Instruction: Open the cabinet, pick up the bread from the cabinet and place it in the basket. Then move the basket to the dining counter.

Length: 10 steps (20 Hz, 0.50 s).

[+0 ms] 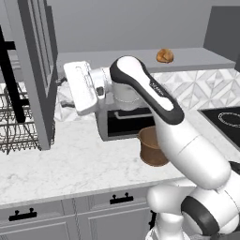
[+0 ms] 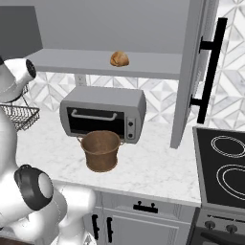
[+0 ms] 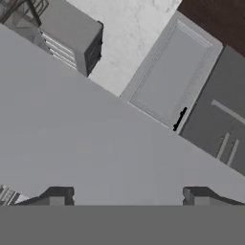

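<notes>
Nearest the lens in the hand view, the claw (image 3: 127, 196) shows two dark fingertips (image 3: 57, 195) standing well apart with nothing between them, aimed at a broad plain gray surface; beyond it, toward 1 o'clock, lies a gray panelled door with a short black handle (image 3: 179, 119).

Small dark lettering runs along the arm's upper link in the left base view, too small to read; no other writing can be made out.

In the left base view the white hand (image 1: 82, 86) is raised at 10 o'clock of the basket (image 1: 151, 146), beside the open cabinet door (image 1: 35, 70) with its vertical black bar handle. The bread (image 1: 164, 56) sits on the cabinet's shelf at 12 o'clock, well above the basket. That basket stands upright on the marble bench (image 1: 70, 164), partly hidden by the arm, just in front of the toaster oven (image 1: 124, 123).

From the right base view the basket (image 2: 101, 150) shows whole, empty, with its two rim handles, touching or just short of the toaster oven's (image 2: 103, 114) front. The bread (image 2: 119, 59) lies on the shelf directly above the oven. At 3 o'clock the other cabinet door (image 2: 191, 72) stands open above a black cooktop (image 2: 222, 170). A wire rack (image 2: 21, 115) sits at 9 o'clock.
</notes>
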### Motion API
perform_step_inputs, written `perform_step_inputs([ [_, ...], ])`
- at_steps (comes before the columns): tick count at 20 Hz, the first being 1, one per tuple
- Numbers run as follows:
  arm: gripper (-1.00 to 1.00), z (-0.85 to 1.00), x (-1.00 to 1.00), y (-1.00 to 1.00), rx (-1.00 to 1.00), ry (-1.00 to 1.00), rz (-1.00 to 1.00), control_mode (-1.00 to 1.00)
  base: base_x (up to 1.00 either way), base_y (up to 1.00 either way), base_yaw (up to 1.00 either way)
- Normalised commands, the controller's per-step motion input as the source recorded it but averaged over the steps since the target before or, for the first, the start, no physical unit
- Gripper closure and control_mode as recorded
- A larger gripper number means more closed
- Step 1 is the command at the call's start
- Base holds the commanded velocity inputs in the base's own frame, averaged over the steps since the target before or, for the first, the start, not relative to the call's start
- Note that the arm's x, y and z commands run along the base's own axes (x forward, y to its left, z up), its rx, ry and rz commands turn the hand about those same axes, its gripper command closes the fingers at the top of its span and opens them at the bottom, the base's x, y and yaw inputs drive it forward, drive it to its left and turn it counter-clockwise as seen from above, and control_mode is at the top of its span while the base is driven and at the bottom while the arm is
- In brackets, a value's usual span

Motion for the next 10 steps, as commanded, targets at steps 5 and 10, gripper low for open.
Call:
perform_step_inputs([
  [5,-1.00,-0.53,0.34,-1.00,0.00,0.01,-0.05,-1.00,0.00,0.00,0.00],
  [10,-1.00,-0.24,0.20,-0.83,-0.03,-0.23,0.00,-1.00,0.00,0.00,0.00],
])
